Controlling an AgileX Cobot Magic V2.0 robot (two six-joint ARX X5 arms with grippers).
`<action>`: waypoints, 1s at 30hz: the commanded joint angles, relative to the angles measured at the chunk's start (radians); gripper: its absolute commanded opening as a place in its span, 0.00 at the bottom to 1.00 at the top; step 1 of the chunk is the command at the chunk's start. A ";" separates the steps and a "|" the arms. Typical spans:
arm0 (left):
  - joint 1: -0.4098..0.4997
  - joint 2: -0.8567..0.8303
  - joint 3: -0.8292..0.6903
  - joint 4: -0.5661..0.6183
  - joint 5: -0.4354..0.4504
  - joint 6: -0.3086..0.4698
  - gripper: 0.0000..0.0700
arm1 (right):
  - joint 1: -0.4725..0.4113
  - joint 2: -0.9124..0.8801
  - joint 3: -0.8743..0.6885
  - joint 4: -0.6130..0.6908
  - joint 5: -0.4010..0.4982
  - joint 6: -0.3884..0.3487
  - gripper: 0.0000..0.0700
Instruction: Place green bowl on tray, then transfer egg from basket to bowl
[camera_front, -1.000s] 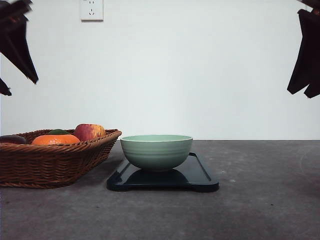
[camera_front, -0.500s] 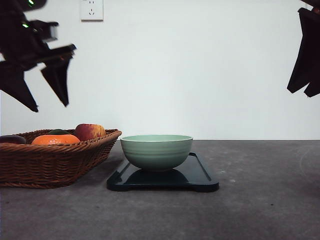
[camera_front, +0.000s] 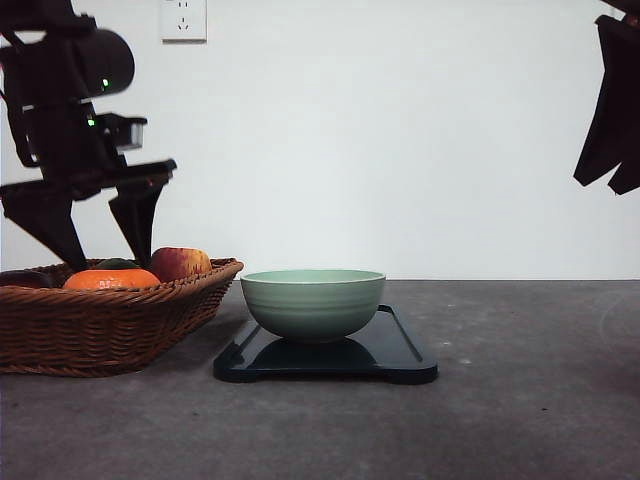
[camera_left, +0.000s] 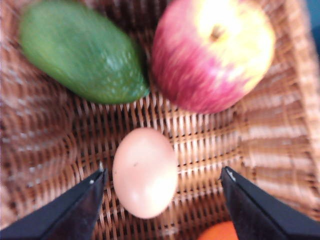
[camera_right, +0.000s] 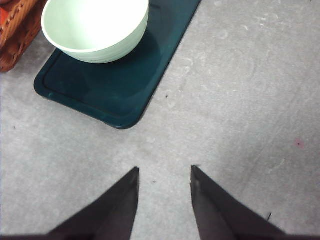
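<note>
Egg (camera_left: 145, 172): lay in basket (camera_front: 100, 325), between spread fingers of left tool (camera_left: 162, 180), nearer one finger, untouched. Green bowl (camera_front: 313, 303): sat on tray (camera_front: 400, 350). Right tool (camera_right: 164, 172): released, over bench (camera_right: 240, 100).

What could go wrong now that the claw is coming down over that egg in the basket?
The left claw is open around the egg, which sits nearer one finger, so closing could nudge it sideways or crack the shell. The apple and avocado lie close by in the basket and might get bumped. The green bowl sits near the middle of the tray, but a dropped egg could tip it.
</note>
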 joint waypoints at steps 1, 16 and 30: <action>-0.003 0.034 0.024 0.010 -0.010 0.015 0.67 | 0.006 0.004 0.003 0.011 0.002 0.012 0.28; -0.003 0.084 0.024 0.033 -0.028 0.014 0.41 | 0.006 0.004 0.003 0.035 0.010 0.013 0.28; -0.003 0.084 0.024 -0.001 -0.028 0.014 0.21 | 0.006 0.004 0.003 0.039 0.028 0.014 0.28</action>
